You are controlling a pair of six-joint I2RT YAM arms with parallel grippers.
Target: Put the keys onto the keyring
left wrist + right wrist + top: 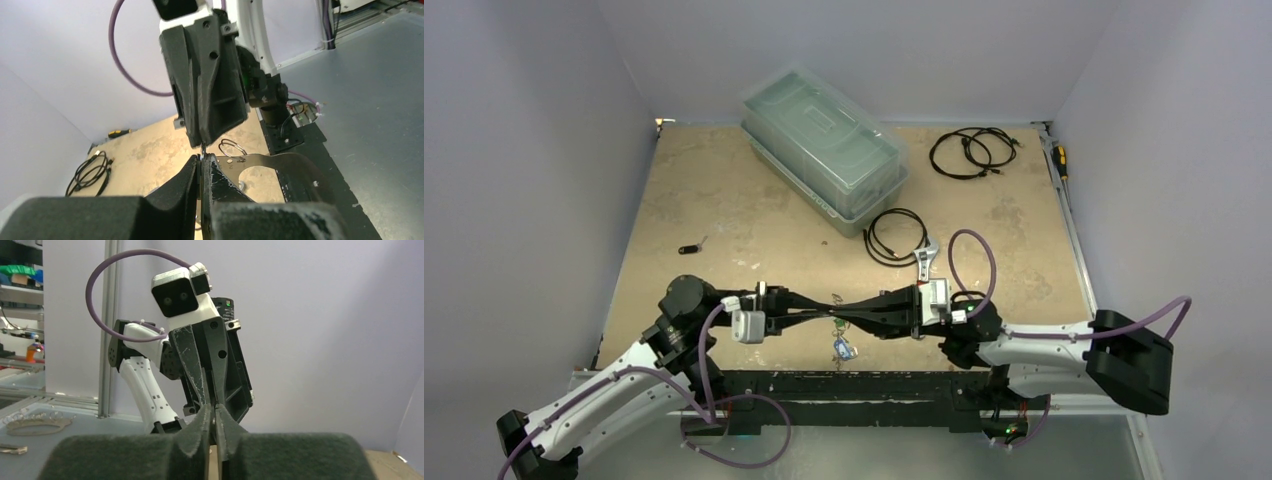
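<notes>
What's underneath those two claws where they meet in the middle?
A small cluster of keys, one blue-tagged, shows beneath the left gripper and right gripper. What they pinch is hidden.

Soft, even light came from above. The table (724, 210) was bright, with only faint shadows on it. The clear box (824, 150) had a little shine on top. In the wrist views, the closest parts looked dark and fuzzy.
</notes>
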